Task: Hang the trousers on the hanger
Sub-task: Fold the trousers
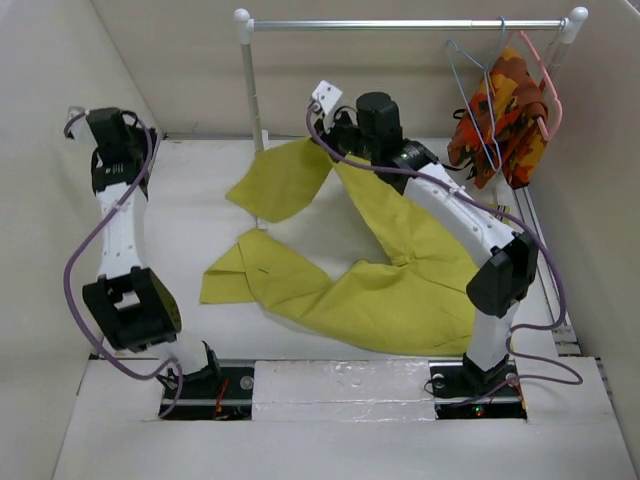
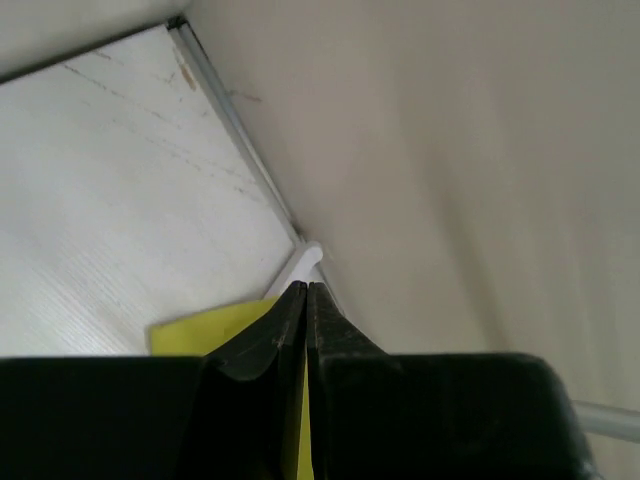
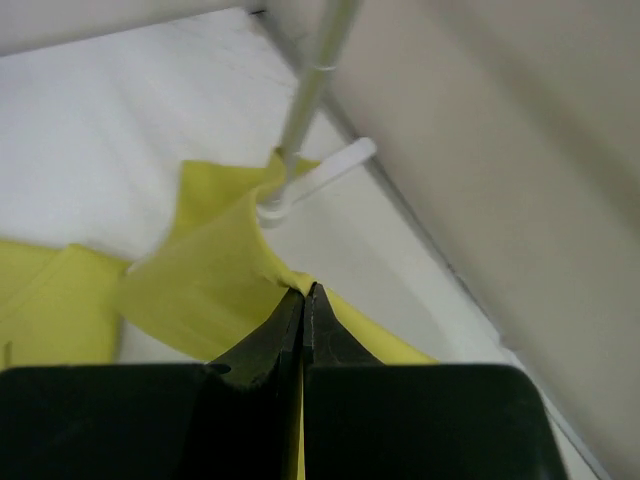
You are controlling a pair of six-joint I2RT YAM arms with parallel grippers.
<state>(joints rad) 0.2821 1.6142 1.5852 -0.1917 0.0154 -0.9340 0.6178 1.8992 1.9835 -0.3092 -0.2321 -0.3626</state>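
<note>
A white bench (image 1: 185, 205) sits boxed in by plain beige walls (image 1: 40, 160), with a metal rail (image 1: 400, 24) across the back. The trousers (image 1: 390, 290) sprawl over the bench's middle. One edge is raised near the rail's left post, pinched in the right tool (image 3: 304, 292). The left tool (image 2: 306, 290) is pressed together at the far left, seemingly holding nothing. The hanger (image 1: 491, 110) hangs at the rail's right end, beside a patterned garment (image 1: 510, 115).

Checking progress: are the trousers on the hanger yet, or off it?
Off: trousers lie on the table; hanger hangs on the rail.
</note>
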